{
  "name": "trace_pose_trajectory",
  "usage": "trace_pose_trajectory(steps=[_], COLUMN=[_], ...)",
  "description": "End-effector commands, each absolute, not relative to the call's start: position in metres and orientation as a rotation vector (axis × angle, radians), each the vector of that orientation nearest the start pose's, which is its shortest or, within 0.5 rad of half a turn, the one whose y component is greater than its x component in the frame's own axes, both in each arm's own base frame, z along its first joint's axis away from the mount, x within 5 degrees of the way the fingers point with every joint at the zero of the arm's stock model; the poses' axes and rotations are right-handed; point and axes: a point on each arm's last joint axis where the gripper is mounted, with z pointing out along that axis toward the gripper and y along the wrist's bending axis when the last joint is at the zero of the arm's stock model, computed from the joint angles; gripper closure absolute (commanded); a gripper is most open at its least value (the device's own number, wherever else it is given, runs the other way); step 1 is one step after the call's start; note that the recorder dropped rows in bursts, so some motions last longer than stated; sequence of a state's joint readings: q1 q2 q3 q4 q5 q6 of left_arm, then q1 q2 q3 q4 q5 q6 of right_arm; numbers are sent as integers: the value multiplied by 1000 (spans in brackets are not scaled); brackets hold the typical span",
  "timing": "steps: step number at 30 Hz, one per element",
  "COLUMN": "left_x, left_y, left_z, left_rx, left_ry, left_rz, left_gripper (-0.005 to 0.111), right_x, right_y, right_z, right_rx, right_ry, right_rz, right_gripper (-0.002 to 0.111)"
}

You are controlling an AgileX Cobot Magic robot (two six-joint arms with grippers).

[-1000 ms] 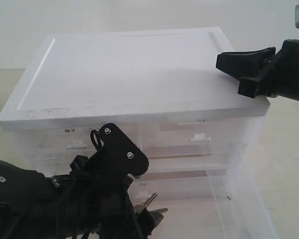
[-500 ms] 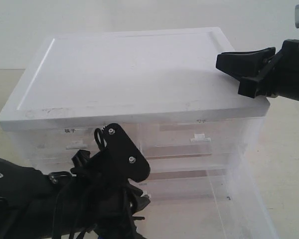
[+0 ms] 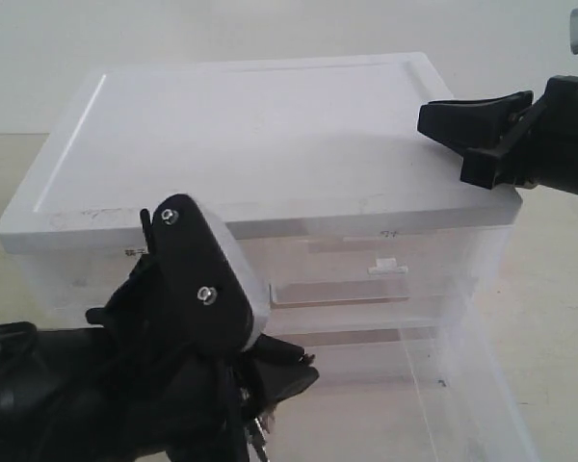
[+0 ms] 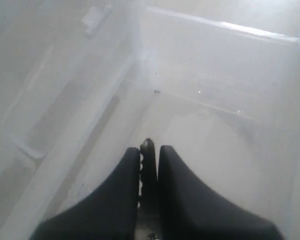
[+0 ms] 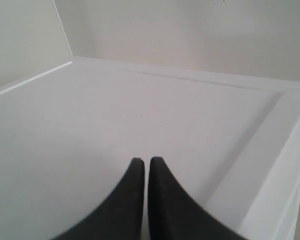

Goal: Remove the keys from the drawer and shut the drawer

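A plain, pale wall (image 3: 270, 29) fills the back, unmarked and evenly lit. Below it a cream worktop (image 3: 559, 279) carries a storage cabinet (image 3: 250, 135) whose flat white top shows a soft grey shadow near its right side.

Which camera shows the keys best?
The left wrist view: a toothed key sits pinched in the left end effector. In the exterior view the arm hides them almost wholly; the right wrist view shows only the cabinet top.
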State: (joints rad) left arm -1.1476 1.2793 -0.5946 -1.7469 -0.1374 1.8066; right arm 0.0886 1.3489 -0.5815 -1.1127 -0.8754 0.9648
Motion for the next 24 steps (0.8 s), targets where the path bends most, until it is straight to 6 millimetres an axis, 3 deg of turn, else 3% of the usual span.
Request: trace_pose_trajectory(steps=[1, 4, 7, 14, 19, 24], left_x=[102, 92, 79, 28, 18, 15], left_y=[-226, -232, -239, -252, -255, -263], left_z=[267, 298, 306, 308, 305, 280], left_rx=[1176, 1191, 1222, 1430, 1466, 1543], left_ry=[1720, 1588, 1541, 1384, 1367, 1428], left_rz=[-427, -453, -509, -747, -764, -769], left_gripper=[102, 102, 102, 102, 102, 102], right_x=[242, 242, 242, 242, 242, 242], right_y=[85, 85, 85, 85, 85, 85], right_z=[243, 243, 243, 243, 243, 242], right_rx=[-631, -631, -631, -631, -631, -631], right_ry=[1730, 1730, 1730, 1730, 1730, 1732], right_rz=[739, 739, 739, 739, 739, 737], right_gripper=[108, 108, 108, 108, 108, 108])
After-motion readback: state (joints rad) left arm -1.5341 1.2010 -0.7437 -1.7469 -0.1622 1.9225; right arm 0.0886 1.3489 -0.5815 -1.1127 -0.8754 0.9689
